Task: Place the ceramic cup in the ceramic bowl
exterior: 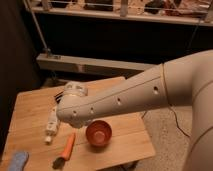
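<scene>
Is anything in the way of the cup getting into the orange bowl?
Nothing visible is. The bowl looks empty, and the bottle and orange stick lie apart from it. The cup and the gripper don't show; the arm likely hides them, right by the bowl.

I see a wooden table [30, 110] with planks running left-right. The ceramic bowl [98, 133] sits upright, near-centre. An orange stick-shaped item [68, 146] lies just left of the bowl, not touching it. A white tube-like object [52, 125] lies further left, apart from both. There's a blue speckled pad [17, 161] at the near-left corner. The gripper is hidden behind the arm's end, over mid-table.
</scene>
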{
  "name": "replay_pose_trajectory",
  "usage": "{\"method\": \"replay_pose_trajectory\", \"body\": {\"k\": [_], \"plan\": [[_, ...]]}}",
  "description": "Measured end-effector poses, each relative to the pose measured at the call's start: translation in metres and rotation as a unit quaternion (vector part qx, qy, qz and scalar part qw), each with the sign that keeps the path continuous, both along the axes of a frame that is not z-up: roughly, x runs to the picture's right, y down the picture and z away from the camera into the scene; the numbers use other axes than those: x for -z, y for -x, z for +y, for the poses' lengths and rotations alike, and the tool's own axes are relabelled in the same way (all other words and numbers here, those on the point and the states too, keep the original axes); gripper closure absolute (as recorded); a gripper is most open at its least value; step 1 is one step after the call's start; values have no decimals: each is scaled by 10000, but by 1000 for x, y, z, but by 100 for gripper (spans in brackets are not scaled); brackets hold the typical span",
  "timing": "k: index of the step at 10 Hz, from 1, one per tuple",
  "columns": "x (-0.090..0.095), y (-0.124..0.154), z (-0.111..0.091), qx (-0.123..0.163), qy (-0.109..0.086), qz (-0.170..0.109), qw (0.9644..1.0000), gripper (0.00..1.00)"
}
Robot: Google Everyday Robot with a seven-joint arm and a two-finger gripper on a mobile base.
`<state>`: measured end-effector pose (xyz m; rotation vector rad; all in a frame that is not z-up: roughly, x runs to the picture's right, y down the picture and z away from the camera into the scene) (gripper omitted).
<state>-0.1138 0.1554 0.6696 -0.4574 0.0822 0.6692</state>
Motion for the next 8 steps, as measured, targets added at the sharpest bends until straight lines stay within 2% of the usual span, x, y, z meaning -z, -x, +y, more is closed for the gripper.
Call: {"method": "replay_pose_trajectory", "body": {"k": [3,6,8], "plan": [[-13,-22,18,-293,129,183,9993,100],[-29,-43,35,-637,303,390,9967,100],[-37,-45,37,-725,348,435,9958,100]]}}
